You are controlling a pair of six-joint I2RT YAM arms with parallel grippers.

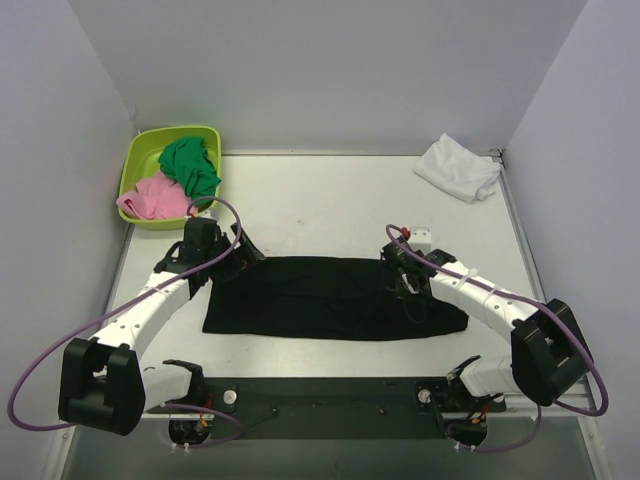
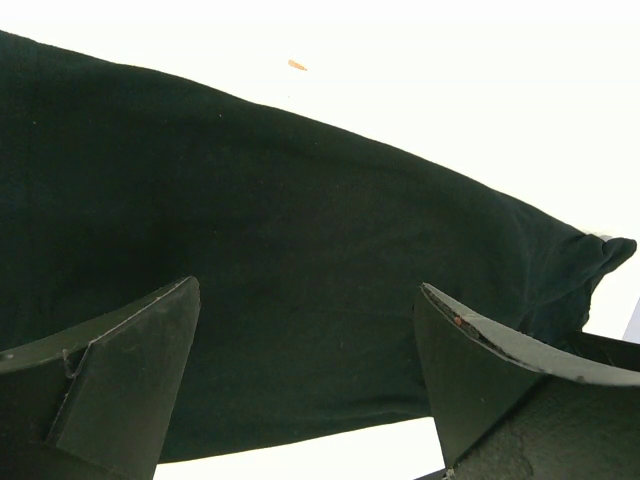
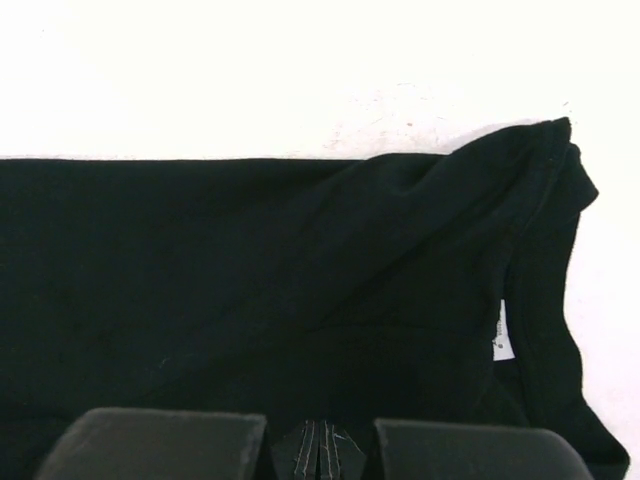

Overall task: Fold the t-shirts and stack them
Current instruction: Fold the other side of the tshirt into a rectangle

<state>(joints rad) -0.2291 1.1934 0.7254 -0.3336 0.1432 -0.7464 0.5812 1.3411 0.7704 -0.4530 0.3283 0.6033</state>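
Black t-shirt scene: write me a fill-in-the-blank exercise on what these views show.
The left gripper hangs over the black t-shirt with its jaws ____.
The right gripper has its jaws ____.
The white t-shirt lies in the table's far ____ corner.
The green tub holds a green cloth and a ____ one.
Missing: open; shut; right; pink.
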